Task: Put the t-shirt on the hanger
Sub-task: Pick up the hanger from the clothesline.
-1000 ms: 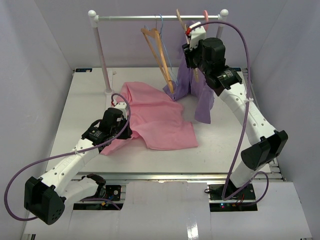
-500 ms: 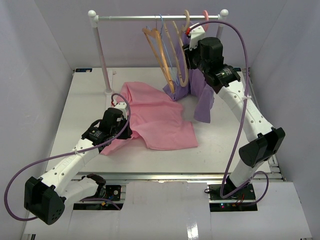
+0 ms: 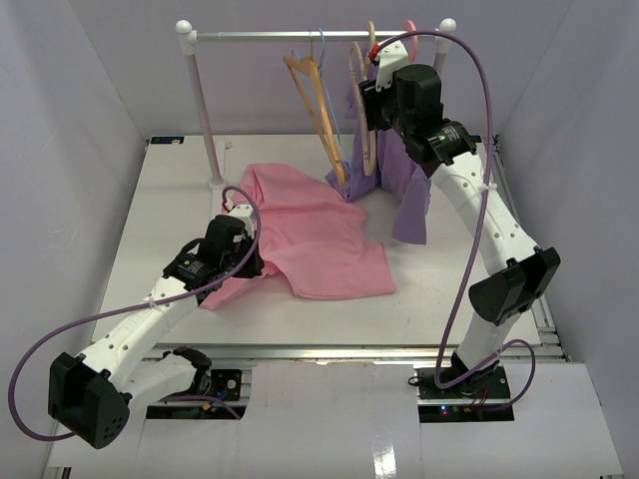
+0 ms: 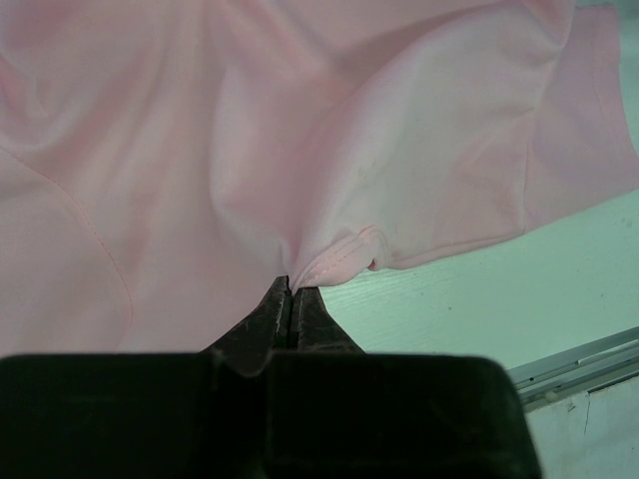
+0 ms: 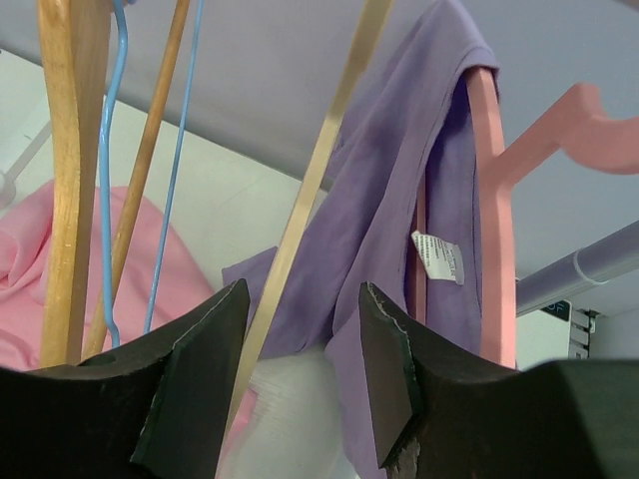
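The light pink t-shirt (image 3: 319,235) lies crumpled and spread on the white table (image 3: 160,220). My left gripper (image 3: 255,261) sits low at its near left edge. In the left wrist view the jaws are pressed together on a fold of the t-shirt's (image 4: 300,130) hem at the left gripper's (image 4: 291,289) tips. The beige hanger (image 3: 367,150) hangs from the rail (image 3: 270,36). My right gripper (image 3: 366,108) is raised right beside it. In the right wrist view that gripper (image 5: 305,299) is open, and the hanger's thin bar (image 5: 319,170) runs through the gap close to one finger.
A wooden hanger (image 3: 318,110) and a blue wire hanger (image 3: 321,60) hang left of the beige one. A purple shirt (image 3: 404,190) on a pink hanger (image 5: 494,200) hangs just right of it. The rack's left post (image 3: 205,110) stands at the back left.
The beige hanger went from tilted at my right gripper to hanging straight on the rail. The right jaws have spread and the arm shifted slightly sideways. The left arm has not moved.
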Action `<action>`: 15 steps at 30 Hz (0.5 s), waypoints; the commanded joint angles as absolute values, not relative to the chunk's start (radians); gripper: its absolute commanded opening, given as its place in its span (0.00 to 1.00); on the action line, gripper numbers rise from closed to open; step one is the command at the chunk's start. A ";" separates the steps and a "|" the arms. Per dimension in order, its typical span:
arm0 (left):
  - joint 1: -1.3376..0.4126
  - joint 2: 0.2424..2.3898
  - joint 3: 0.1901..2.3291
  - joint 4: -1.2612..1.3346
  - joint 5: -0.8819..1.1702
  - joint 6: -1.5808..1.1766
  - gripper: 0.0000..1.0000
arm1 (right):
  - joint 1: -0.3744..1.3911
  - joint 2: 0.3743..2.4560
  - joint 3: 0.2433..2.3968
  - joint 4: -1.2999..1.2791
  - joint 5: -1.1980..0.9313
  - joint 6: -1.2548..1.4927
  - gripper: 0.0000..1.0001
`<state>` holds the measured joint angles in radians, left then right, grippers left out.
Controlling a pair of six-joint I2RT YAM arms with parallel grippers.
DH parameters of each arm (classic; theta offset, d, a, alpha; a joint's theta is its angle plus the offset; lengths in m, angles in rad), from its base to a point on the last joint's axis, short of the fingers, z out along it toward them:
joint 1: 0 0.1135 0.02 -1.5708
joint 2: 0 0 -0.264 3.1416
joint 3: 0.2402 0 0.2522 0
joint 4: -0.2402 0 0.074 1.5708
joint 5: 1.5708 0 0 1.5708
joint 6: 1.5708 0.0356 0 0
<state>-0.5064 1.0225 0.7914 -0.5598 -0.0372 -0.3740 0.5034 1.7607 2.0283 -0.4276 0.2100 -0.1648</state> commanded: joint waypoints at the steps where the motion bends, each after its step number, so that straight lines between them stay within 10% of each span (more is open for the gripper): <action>1: -0.511 1.000 0.788 -0.545 -0.034 -0.373 0.00 | 0.494 1.763 2.077 -0.413 0.213 -0.179 0.55; 9: -0.511 0.996 0.785 -0.545 -0.035 -0.374 0.00 | 0.494 1.803 2.102 -0.419 0.201 -0.141 0.52; 15: -0.511 0.997 0.785 -0.544 -0.034 -0.373 0.00 | 0.494 1.820 2.089 -0.423 0.217 -0.135 0.30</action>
